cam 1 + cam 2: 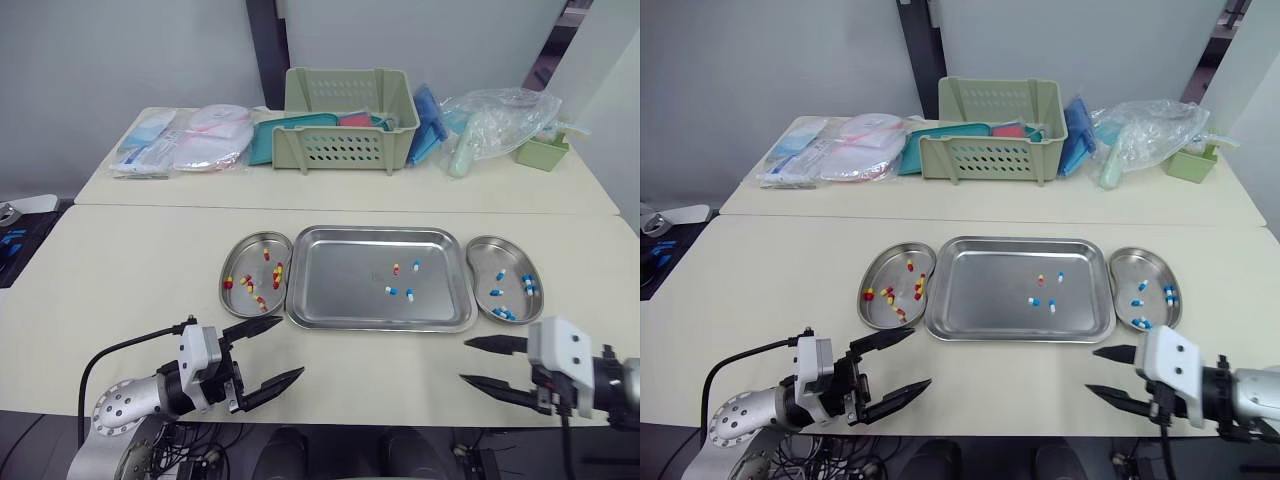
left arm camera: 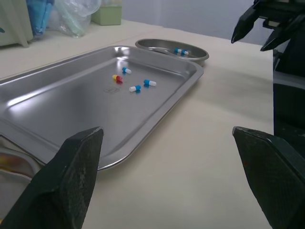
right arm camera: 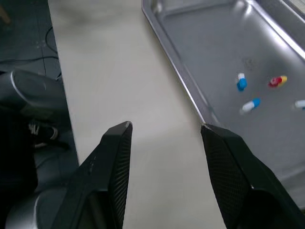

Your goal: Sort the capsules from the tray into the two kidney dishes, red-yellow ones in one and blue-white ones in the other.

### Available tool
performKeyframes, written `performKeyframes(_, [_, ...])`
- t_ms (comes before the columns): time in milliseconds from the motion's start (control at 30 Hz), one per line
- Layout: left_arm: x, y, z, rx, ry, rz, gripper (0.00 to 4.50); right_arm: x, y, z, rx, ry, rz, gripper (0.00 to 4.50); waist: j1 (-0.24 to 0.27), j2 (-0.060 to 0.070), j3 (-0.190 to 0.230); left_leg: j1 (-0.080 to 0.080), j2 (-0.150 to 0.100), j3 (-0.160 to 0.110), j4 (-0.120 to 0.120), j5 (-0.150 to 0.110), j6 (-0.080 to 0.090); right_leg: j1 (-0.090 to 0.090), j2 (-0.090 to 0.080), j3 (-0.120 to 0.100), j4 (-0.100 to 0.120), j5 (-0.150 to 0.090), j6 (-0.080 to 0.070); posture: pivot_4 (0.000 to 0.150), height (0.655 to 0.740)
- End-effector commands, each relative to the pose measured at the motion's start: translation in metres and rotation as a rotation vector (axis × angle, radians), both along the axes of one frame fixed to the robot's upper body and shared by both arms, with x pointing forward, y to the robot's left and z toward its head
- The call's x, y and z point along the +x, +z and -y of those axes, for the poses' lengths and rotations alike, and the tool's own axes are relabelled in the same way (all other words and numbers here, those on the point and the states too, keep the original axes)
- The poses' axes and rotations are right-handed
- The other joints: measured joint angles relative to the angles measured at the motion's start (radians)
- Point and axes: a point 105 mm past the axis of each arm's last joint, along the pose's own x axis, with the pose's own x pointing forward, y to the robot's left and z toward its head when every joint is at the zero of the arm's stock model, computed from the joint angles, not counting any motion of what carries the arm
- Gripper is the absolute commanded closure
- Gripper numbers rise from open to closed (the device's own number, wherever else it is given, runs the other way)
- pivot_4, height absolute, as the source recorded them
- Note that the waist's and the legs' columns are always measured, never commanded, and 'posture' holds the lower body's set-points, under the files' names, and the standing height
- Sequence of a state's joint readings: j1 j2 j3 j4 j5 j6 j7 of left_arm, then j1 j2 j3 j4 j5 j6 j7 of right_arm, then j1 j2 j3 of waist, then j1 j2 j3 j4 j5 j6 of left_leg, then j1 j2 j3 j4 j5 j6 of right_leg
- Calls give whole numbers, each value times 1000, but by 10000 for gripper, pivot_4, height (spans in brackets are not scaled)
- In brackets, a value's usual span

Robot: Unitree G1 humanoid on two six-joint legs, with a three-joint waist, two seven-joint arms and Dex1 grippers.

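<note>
Four capsules are left in the tray, all bunched right of its middle. One is a red-yellow capsule and three are blue-white capsules, lying near one another but not touching. The red-yellow one sits towards the far side of the bunch, its long axis running roughly away from the robot, though it is too small to be sure.

The right gripper hovers over the worktop just off the tray's near right corner, jaws partly open and empty. The capsules lie ahead of it and a little to its left. The left gripper hangs off the near left corner, jaws wide and holding nothing, and it would have to cross most of the tray to reach them — so the right arm looks the nearer.

The left dish, touching the tray's left edge, holds several red-yellow pills. The right dish, just beside the tray's right edge, holds several blue-white pills.

For the blue-white three, the right dish is a short carry for that arm — the red-yellow one has to go the other way.
</note>
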State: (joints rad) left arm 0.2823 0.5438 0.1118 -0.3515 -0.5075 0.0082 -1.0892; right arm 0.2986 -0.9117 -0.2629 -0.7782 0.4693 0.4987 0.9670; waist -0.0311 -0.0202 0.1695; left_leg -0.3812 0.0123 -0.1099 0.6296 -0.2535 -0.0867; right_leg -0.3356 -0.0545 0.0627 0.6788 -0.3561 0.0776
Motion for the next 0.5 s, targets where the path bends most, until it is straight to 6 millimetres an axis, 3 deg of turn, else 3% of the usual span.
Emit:
performKeyframes(33, [1,7,5,-7,-11,42,0,17,-7,-17,-19,-33,31,19774,-1,0,0,0,0,0,0,0,0,0,0,0,0,0,0,1500,7390])
performKeyframes(267, [1,7,8,-2,-22,49,0,83,-10,-40,-51,-195,81,19774,-4,0,0,0,0,0,0,0,0,-1,0,0,1,0,0,1500,7390])
performKeyframes(500, [3,7,11,-4,-30,55,0,117,-19,-62,-125,-215,49,19774,0,0,0,-2,0,-1,0,0,0,-3,0,0,0,0,0,1500,7390])
